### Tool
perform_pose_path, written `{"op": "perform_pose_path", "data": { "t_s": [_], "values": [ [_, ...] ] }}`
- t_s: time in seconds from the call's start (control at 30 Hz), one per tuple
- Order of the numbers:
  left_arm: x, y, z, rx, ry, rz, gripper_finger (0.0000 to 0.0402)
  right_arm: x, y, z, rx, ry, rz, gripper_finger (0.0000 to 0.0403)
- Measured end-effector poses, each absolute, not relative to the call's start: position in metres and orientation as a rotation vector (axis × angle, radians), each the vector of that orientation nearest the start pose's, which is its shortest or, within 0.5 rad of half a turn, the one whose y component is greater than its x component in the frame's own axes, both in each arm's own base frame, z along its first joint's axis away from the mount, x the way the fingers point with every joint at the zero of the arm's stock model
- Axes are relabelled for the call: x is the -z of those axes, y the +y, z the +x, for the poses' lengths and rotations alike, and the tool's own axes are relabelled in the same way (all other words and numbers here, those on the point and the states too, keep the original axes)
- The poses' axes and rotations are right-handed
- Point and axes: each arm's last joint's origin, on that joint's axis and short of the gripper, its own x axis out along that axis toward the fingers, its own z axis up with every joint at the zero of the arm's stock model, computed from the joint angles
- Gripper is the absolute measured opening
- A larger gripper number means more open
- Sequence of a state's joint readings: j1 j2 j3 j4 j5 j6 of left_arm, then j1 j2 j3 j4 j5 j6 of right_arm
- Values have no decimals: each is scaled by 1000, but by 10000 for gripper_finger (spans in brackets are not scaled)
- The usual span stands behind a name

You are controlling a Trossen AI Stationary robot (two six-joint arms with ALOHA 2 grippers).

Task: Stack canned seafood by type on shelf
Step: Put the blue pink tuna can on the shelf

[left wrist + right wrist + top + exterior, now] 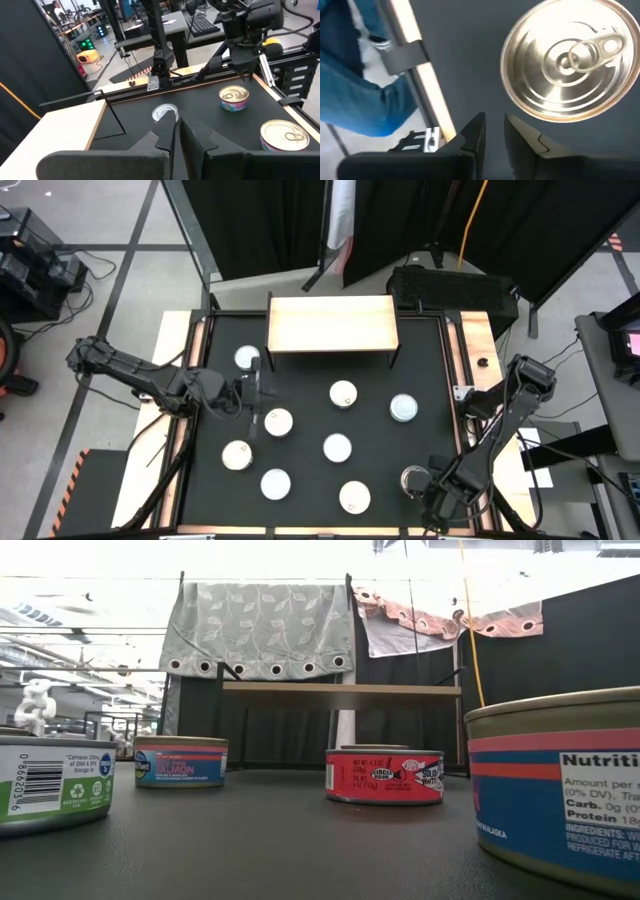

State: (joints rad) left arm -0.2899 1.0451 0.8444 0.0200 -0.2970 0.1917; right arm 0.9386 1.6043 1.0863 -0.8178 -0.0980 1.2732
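Stacking has not begun: the shelf at the desk's far edge carries no tin, and no tin sits on another. Nine tins lie spread singly over the black desk. The left pincer hovers near the left edge, fingers together, holding nothing. The right pincer sits at the near right corner beside one tin, fingers slightly apart, gripping nothing. From above, lids hide the label colours; the level view shows four labels only.
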Motion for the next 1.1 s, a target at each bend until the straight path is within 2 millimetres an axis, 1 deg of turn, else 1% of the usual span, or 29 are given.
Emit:
{"op": "perform_pose_path", "data": {
  "t_s": [0.1,0.23,0.43,0.63,0.9,1.1],
  "values": [
    [-324,-58,226,6,177,243,29,-199,237,170,107,1562,423,35],
    [-324,-58,226,7,177,244,29,-197,236,169,120,1572,417,5],
    [-324,-58,226,7,179,244,29,-197,234,167,179,1583,427,2],
    [-324,-58,226,8,179,244,29,-197,233,169,224,1536,438,1],
    [-324,-58,226,8,179,244,29,-187,240,166,253,1557,430,1],
    [-324,-58,226,8,180,244,29,-186,242,163,276,1558,449,0]
  ]
}}
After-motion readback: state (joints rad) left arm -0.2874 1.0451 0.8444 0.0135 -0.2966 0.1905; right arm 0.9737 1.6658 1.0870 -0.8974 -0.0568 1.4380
